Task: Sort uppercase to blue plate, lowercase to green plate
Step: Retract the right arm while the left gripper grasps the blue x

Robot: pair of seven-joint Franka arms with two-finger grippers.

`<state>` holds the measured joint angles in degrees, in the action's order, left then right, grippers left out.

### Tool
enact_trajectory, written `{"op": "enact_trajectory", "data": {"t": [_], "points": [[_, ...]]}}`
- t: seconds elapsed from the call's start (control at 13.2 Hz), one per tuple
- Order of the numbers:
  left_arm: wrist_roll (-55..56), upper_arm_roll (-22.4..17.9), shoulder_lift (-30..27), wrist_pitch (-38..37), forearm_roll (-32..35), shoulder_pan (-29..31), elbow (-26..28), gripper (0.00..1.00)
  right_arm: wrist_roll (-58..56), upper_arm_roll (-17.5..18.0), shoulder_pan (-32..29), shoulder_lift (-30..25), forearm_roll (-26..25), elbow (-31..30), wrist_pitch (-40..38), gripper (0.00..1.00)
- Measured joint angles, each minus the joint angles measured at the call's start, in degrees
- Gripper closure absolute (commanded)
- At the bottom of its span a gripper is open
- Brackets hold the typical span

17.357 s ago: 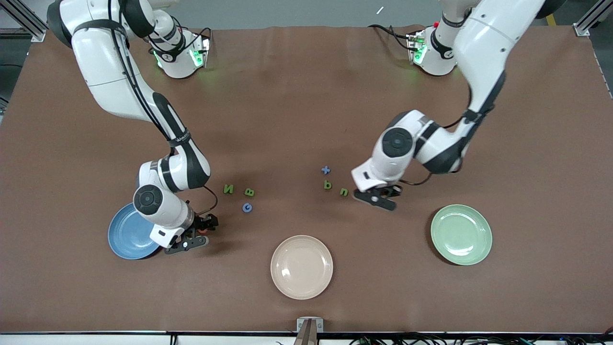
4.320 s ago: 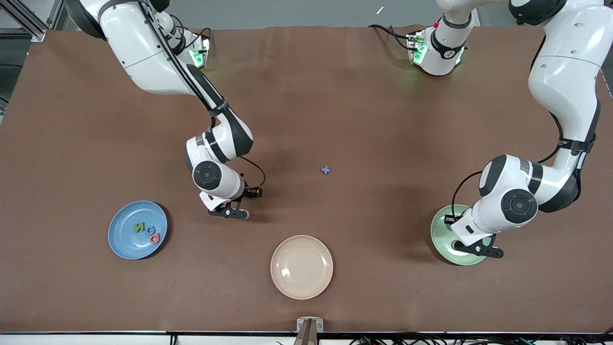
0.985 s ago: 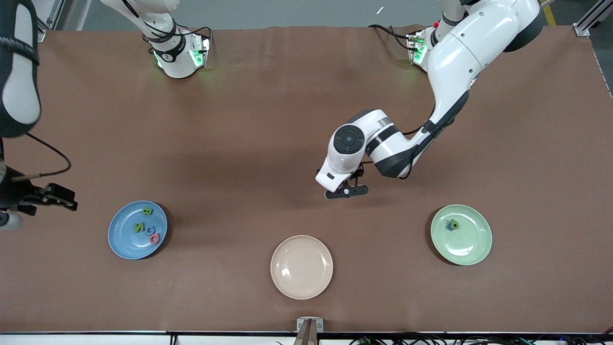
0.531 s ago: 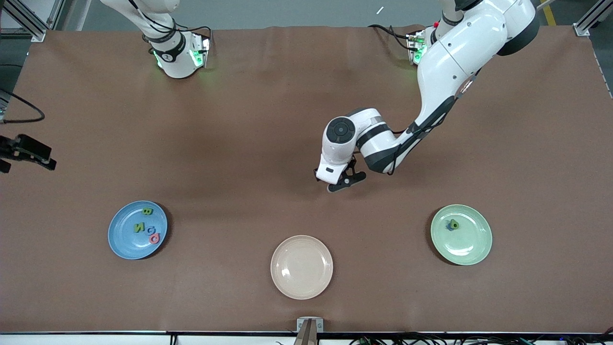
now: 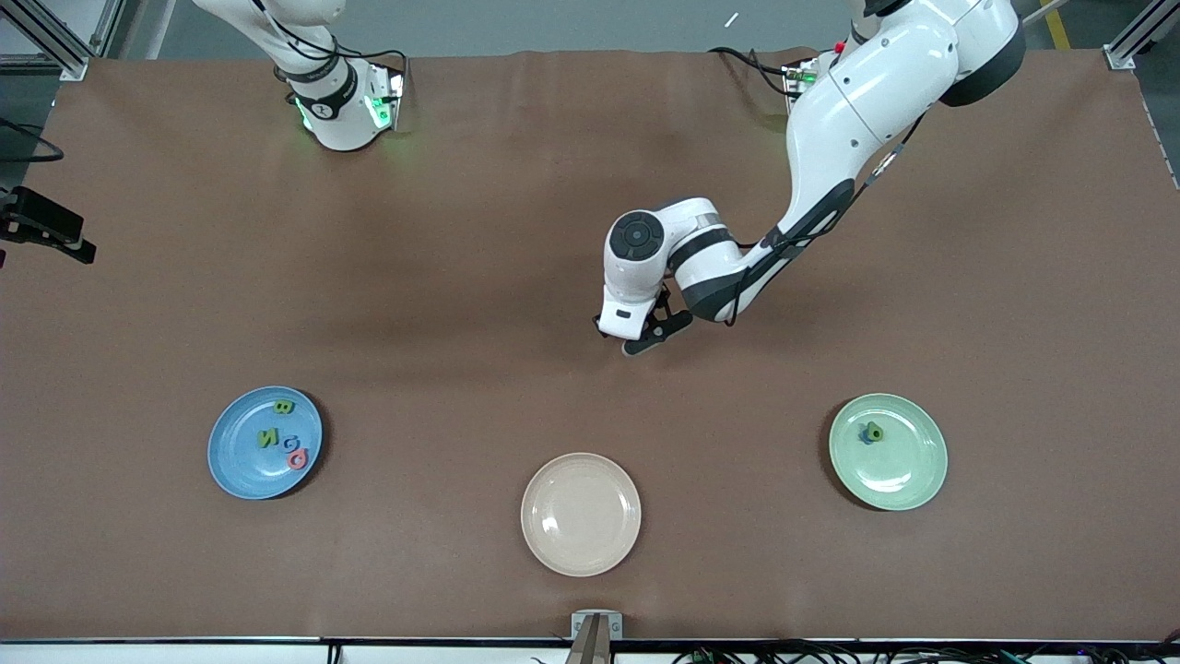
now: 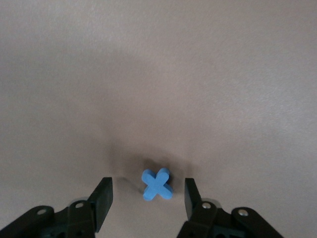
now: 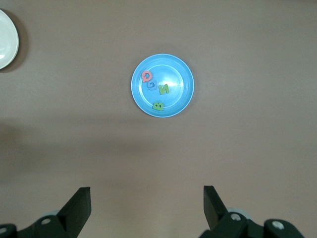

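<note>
Straddling the tiny blue foam cross (image 6: 157,184) on bare brown table mid-way between bases and plates, left gripper (image 6: 147,199) fingers apart; drop straight, centre, then close. Right gripper (image 7: 147,206) waits spread, high on the base side of sky-blue plate (image 7: 184,96)

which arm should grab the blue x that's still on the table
Left. The left gripper hangs open right over the blue x, one finger on each side of it. The right gripper is open too, but up high on the base side of the blue plate at the right arm's end.
</note>
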<state>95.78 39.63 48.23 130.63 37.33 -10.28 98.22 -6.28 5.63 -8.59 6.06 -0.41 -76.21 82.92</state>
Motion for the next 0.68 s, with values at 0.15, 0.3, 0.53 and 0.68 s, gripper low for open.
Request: {"op": "enact_trajectory", "data": {"t": [0.15, 0.3, 0.53, 0.68], "points": [[1.0, 0.0, 0.0, 0.0, 0.0, -0.2, 0.1, 0.39, 0.1, 0.2, 0.0, -0.4, 0.1, -0.3, 1.0, 0.00], [1.2, -0.1, 0.1, 0.0, 0.0, -0.2, 0.2, 0.44, 0.1, 0.4, 0.0, -0.9, 0.3, -0.8, 2.3, 0.00], [1.2, -0.4, 0.3, 0.3, 0.0, -0.2, 0.2, 0.46, 0.2, 0.5, 0.0, -2.7, 0.4, -3.8, 5.5, 0.00], [1.2, -0.5, 0.4, 1.0, 0.0, -0.2, 0.2, 0.48, 0.2, 0.5, 0.0, -4.6, 0.4, -7.2, 8.1, 0.00]]}}
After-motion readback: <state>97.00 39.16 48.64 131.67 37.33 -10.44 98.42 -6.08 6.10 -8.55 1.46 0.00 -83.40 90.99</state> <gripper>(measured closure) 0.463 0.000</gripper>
